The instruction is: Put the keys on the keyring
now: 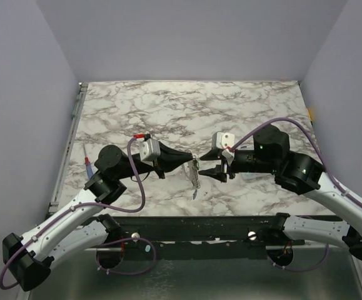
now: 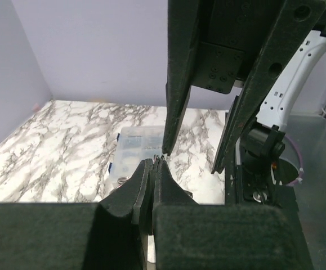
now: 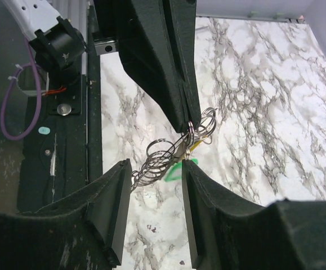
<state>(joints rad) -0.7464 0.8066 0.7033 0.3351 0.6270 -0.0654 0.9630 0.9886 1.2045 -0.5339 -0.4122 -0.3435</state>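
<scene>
Your left gripper (image 2: 153, 166) is pinched shut on the keyring (image 3: 192, 131) above the table (image 1: 231, 106). Your right gripper (image 3: 155, 183) stands spread beside it; the keys (image 3: 177, 171) show only as green and yellow slivers behind wire.

The bench (image 1: 168, 106) has a marble-print top, white veined with grey, smooth with a soft sheen. The jaws of the left gripper (image 2: 153, 164) and the right gripper (image 3: 155, 174) are matt black plastic, faintly grainy. The keyring (image 3: 203, 121) is thin, bright metal wire that is polished and glinting. Its chain (image 3: 154, 160) of fine silvery loops shines likewise. The keys (image 3: 177, 171) show coloured plastic, green and a glimpse of yellow. The clear plastic box (image 2: 139, 143) looks smooth and translucent. The arm shells (image 1: 74, 219) are glossy white plastic.
</scene>
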